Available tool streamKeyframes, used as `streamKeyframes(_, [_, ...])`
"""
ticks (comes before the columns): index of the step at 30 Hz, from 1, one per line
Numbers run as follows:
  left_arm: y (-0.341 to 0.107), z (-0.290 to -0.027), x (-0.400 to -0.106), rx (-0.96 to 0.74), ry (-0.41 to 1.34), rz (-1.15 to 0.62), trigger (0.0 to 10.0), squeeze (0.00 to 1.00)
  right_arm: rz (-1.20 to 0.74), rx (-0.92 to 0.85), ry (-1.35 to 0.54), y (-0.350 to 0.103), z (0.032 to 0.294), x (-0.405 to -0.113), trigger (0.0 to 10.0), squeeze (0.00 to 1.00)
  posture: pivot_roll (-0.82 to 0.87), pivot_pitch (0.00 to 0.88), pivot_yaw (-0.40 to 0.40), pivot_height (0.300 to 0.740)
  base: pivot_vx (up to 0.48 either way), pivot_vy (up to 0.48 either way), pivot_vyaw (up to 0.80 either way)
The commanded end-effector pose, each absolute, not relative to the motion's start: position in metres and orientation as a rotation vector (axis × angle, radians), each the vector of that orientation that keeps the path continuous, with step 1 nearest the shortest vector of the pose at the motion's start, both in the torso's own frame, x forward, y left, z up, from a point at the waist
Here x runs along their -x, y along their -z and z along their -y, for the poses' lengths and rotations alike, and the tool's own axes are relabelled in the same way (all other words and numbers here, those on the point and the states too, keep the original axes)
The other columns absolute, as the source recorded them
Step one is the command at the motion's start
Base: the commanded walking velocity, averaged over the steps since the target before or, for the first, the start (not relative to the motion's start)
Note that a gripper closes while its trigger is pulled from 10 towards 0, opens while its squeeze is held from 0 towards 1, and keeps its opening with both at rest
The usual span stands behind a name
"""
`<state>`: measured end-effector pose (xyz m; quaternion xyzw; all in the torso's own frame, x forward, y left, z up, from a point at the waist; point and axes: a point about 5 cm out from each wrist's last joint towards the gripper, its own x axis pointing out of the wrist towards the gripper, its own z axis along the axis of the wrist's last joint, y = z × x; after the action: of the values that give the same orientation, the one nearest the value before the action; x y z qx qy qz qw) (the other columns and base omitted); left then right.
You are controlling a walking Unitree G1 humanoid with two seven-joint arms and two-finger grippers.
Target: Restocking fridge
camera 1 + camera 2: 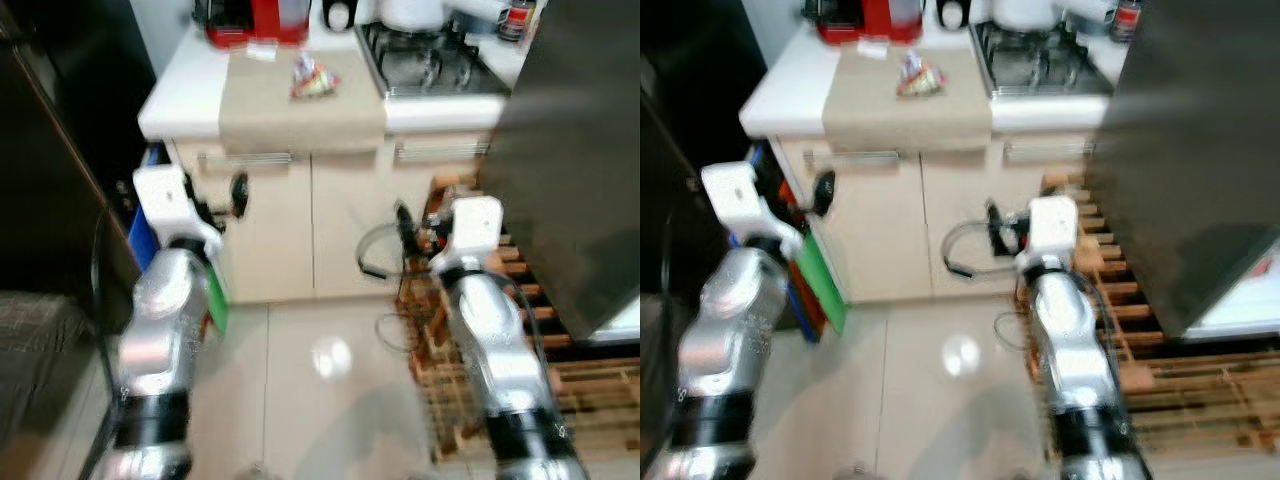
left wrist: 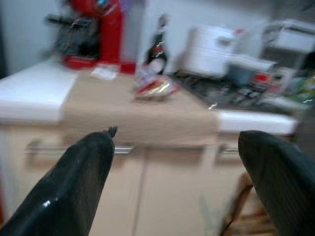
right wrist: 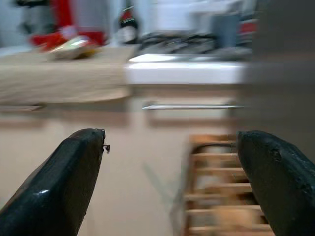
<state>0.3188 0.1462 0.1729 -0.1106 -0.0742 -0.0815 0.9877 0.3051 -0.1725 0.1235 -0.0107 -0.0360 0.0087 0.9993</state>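
Note:
A colourful snack packet (image 1: 314, 78) lies on a beige mat (image 1: 300, 110) on the white counter, also seen as the packet (image 2: 155, 87) in the left wrist view. The dark grey fridge door (image 1: 570, 150) stands at the right. My left gripper (image 2: 177, 135) is open and empty, held in front of the cabinet below the counter's left end. My right gripper (image 3: 172, 133) is also open and empty, pointing at the cabinet doors beside the fridge. Both are well short of the counter top.
A red coffee machine (image 1: 255, 20) and a gas hob (image 1: 425, 55) sit at the back of the counter. A wooden slatted rack (image 1: 470, 330) lies on the floor under my right arm. Blue and green boards (image 1: 215, 295) lean by the cabinet at left. A dark tall panel (image 1: 50, 150) bounds the left.

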Motion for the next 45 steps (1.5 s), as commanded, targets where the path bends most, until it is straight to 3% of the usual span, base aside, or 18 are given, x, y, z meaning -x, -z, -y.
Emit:
streamKeyframes(1, [-0.179,-0.154,-0.322,0.207,0.153,0.171,10.0,0.0,0.105,-0.003,-0.043,-0.131,0.162,-0.307,10.0,0.0,-0.04,0.0,0.072,0.74,0.48,0.0,0.0])
streamKeyframes(13, [-0.183,-0.165,-0.328,0.182,0.103,0.182,10.0,0.0,0.145,-0.032,-0.091,-0.136,0.147,-0.309,10.0,0.0,-0.02,0.0,0.068,0.74,0.478,0.0,0.0])
streamKeyframes(21, [-0.183,-0.166,-0.329,0.176,0.094,0.19,10.0,0.0,0.145,-0.005,-0.126,-0.14,0.139,-0.311,10.0,0.0,-0.02,0.0,0.062,0.74,0.47,0.0,0.58])
streamKeyframes(39, [-0.191,-0.166,-0.332,0.16,0.097,0.221,10.0,0.0,0.202,-0.003,-0.113,-0.157,0.14,-0.315,10.0,0.0,-0.02,0.0,0.05,0.74,0.478,0.0,0.03])
streamKeyframes(45, [-0.194,-0.162,-0.334,0.162,0.115,0.239,10.0,0.0,0.263,0.009,-0.118,-0.181,0.132,-0.333,10.0,0.0,-0.02,0.0,0.048,0.74,0.48,0.0,0.0])
